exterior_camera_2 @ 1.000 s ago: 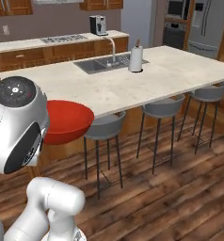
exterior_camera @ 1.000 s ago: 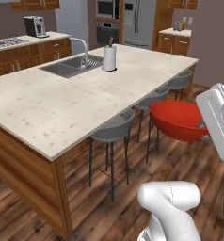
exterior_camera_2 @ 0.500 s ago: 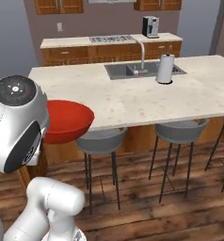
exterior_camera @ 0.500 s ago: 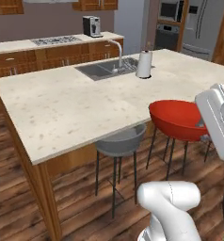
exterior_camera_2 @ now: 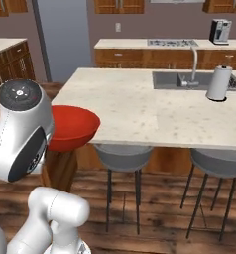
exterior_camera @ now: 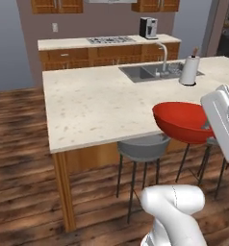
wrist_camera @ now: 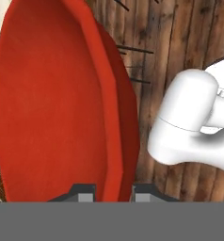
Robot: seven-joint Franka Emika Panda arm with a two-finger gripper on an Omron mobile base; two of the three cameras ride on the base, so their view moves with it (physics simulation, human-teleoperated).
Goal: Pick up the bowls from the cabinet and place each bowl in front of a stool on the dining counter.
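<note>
The glossy red bowl (exterior_camera: 181, 121) hangs in the air beside the dining counter (exterior_camera: 102, 103), above a grey stool (exterior_camera: 143, 146). It also shows in the right base view as the red bowl (exterior_camera_2: 73, 126), just off the counter's (exterior_camera_2: 140, 106) near left corner. In the hand view my gripper (wrist_camera: 113, 192) is shut on the red bowl's (wrist_camera: 52, 103) rim, one fingertip on each side of the wall. The wooden floor lies below.
A white paper-towel roll (exterior_camera: 188, 70) stands by the inset sink (exterior_camera: 150, 72) with its faucet (exterior_camera_2: 193, 62). Two grey stools (exterior_camera_2: 122, 156) (exterior_camera_2: 216, 163) line the counter's near side. A back counter with a cooktop (exterior_camera: 109, 40) and coffee machine (exterior_camera: 147, 27) runs along the wall.
The base has driven and turned, so the whole scene has shifted: the counter's left end and a back wall now face me. The red bowl stays held in the same place relative to the arm.
</note>
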